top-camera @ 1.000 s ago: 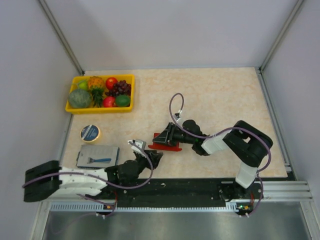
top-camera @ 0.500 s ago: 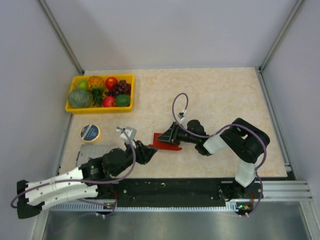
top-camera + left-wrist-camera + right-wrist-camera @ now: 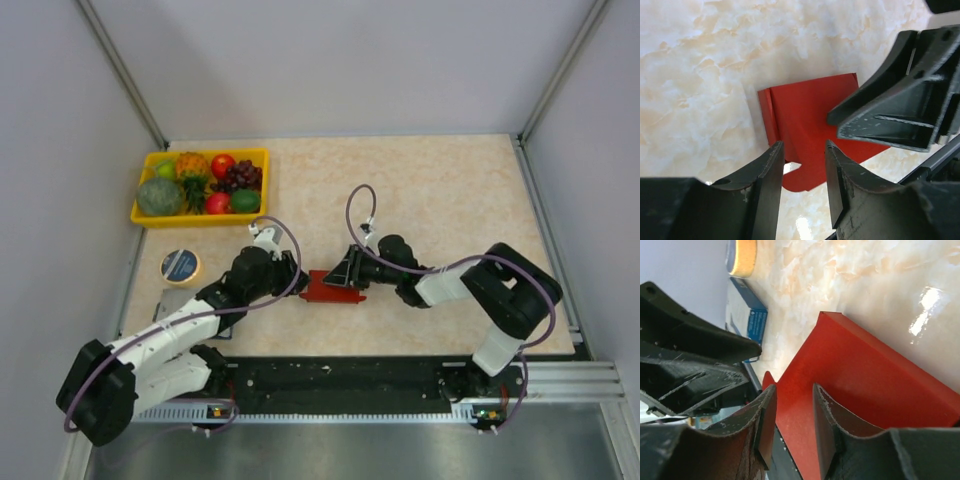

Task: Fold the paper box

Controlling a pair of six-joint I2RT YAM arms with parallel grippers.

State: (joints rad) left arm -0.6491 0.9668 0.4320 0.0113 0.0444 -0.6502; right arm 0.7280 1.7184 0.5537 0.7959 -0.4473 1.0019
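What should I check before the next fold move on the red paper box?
1. Paper box lies on the table between both grippers: ok.
2. Left gripper jaws apart, over the box's edge: ok.
3. Right gripper jaws apart, over the red card: ok.
4. Any finger actually pressing the card: cannot tell.
5. Room between the two grippers: not ok, they nearly meet above the box.
6. One edge strip creased: ok, seen in the left wrist view.
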